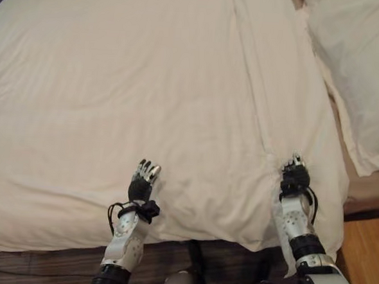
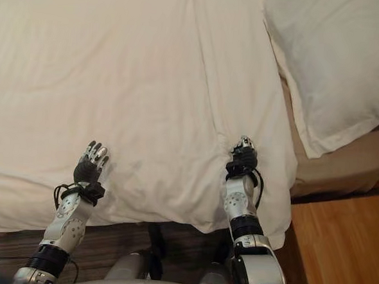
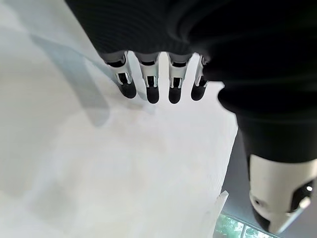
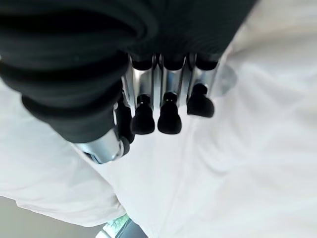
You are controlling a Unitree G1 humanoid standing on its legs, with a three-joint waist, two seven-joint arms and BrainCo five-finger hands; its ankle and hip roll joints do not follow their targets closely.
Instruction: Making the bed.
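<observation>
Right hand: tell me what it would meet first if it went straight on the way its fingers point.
The right hand points up the bed along a long fold in the white duvet. It would probably meet only more duvet; the pillow lies off to its right. Height above the cloth is unclear.

No text, label or number can be read anywhere on the bedding.

Two head cameras look down at the same duvet (image 1: 147, 94); wrist cameras sit very close above it.
</observation>
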